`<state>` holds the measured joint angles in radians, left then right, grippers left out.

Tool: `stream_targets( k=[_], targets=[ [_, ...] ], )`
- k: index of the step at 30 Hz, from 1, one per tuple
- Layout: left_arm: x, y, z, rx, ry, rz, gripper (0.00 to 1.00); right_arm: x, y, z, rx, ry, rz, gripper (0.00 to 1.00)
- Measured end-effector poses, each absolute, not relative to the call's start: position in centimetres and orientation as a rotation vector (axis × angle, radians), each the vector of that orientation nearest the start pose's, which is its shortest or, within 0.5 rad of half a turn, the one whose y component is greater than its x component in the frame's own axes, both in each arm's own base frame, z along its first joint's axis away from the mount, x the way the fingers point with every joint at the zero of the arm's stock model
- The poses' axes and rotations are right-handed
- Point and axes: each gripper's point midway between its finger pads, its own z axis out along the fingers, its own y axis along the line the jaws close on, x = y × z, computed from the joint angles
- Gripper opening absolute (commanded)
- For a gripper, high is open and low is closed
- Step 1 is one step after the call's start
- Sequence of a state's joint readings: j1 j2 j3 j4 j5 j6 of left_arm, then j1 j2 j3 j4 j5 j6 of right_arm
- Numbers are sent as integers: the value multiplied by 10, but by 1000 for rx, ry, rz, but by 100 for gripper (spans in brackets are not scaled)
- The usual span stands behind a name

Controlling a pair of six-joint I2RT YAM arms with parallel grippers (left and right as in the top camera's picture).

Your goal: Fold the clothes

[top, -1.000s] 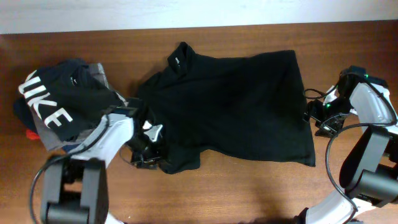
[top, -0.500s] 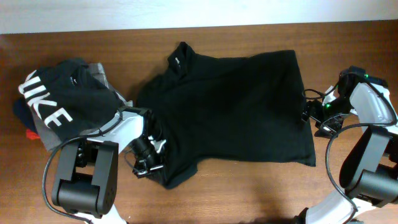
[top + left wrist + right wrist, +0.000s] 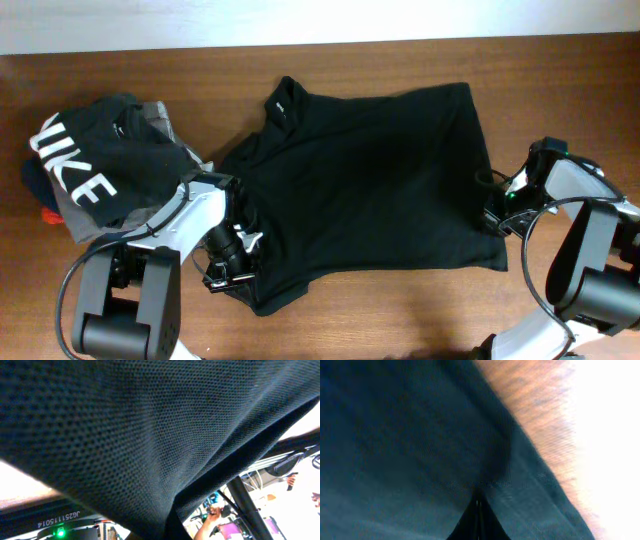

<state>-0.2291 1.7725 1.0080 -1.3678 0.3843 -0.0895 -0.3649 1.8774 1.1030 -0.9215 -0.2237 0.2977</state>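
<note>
The clothes [image 3: 370, 180], a plain black T-shirt, lie spread across the middle of the table with the white neck label [image 3: 282, 102] at the upper left. My left gripper [image 3: 232, 265] is at the shirt's lower left corner, shut on the fabric there. In the left wrist view black mesh cloth [image 3: 150, 435] hangs over the lens and hides the fingers. My right gripper [image 3: 492, 217] is at the shirt's right edge. In the right wrist view its closed tips [image 3: 479, 512] pinch a fold of the dark cloth [image 3: 410, 435].
A pile lies at the left: a black garment with white NIKE letters [image 3: 85, 170] on a grey folded garment [image 3: 160, 118], with something red [image 3: 48, 214] under it. Bare brown table [image 3: 400, 310] runs along the front edge. Wood [image 3: 540, 405] shows beside the hem.
Both grippers have shut on the shirt. The left one shifted at the lower left corner and dragged that flap. The right one slid toward the front along the right edge.
</note>
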Motion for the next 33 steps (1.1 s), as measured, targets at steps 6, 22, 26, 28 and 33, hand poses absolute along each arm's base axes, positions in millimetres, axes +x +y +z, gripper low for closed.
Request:
stream_targets(
  k=[6, 22, 26, 28, 33],
  targets=[
    [148, -101, 48, -40, -2510, 368, 9, 254, -95, -3, 1300, 3054, 77, 4],
    [136, -100, 57, -52, -2453, 358, 20, 198, -151, 9, 1676, 2951, -92, 17],
    [138, -101, 60, -56, -2460, 359, 26, 219, -161, 41, 1610, 2850, -73, 34],
    [145, -102, 66, -62, -2479, 365, 28, 237, -167, 66, 1538, 2769, -33, 40],
    [196, -111, 95, -128, -2661, 401, 41, 288, -164, 122, 1239, 2614, 140, 45]
  ],
)
